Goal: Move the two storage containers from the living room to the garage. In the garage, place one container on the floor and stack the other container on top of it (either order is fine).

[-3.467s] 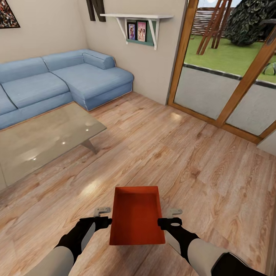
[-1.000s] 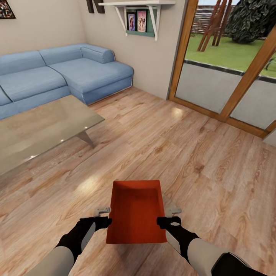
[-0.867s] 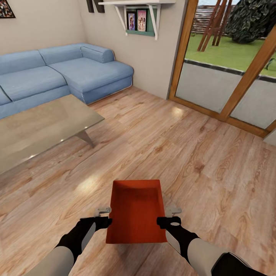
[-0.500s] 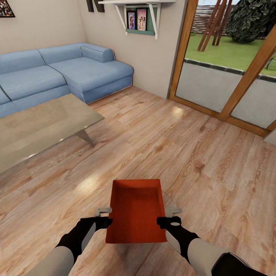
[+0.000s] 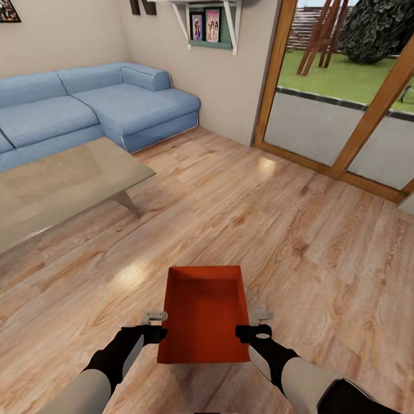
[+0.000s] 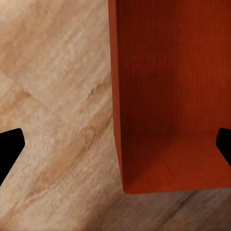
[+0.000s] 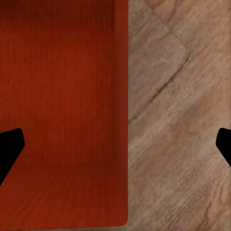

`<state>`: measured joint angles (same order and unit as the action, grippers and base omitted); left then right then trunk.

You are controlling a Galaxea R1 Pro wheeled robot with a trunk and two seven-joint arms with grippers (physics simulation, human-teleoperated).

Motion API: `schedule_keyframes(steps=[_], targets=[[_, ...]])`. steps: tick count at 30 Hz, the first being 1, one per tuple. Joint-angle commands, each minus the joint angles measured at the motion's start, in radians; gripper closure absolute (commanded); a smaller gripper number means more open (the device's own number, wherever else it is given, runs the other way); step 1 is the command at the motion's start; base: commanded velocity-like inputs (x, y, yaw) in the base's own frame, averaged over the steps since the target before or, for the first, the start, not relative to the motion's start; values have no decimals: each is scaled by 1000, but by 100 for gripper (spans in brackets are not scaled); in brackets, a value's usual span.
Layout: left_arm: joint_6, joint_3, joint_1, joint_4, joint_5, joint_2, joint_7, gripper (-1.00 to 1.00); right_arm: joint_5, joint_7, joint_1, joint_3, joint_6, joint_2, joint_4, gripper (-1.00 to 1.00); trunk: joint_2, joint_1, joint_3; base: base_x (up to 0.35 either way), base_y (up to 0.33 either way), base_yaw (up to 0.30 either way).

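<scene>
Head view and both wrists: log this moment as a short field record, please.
room: living room, light wood-plank floor
carried item: one storage container, open top up, empty
left gripper: at the container's left wall, fingers straddling it
right gripper: at the container's right wall, fingers straddling it
nearby: blue sofa, glass coffee table, glass doors

A wall shelf (image 5: 208, 23) with framed pictures (image 5: 205, 25) hangs above the skirting.
</scene>
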<state>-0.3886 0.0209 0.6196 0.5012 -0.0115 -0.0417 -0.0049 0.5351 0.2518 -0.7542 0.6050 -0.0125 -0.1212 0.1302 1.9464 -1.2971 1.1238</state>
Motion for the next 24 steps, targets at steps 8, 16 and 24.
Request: schedule_keyframes(steps=[8, 16, 24], targets=[[-4, 2, 0, 2, -1, 0, -1, -100, 10, 4, -1, 9, -1, 0, 0, -100, 50, -27, 23, 0, 0, 0], [-4, 2, 0, 2, -1, 2, -1, -100, 10, 4, -1, 9, -1, 0, 0, -100, 78, -42, 35, 0, 0, 0], [-4, 2, 0, 2, -1, 1, -1, -100, 9, 4, -1, 9, -1, 0, 0, -100, 134, -73, 60, 0, 0, 0]])
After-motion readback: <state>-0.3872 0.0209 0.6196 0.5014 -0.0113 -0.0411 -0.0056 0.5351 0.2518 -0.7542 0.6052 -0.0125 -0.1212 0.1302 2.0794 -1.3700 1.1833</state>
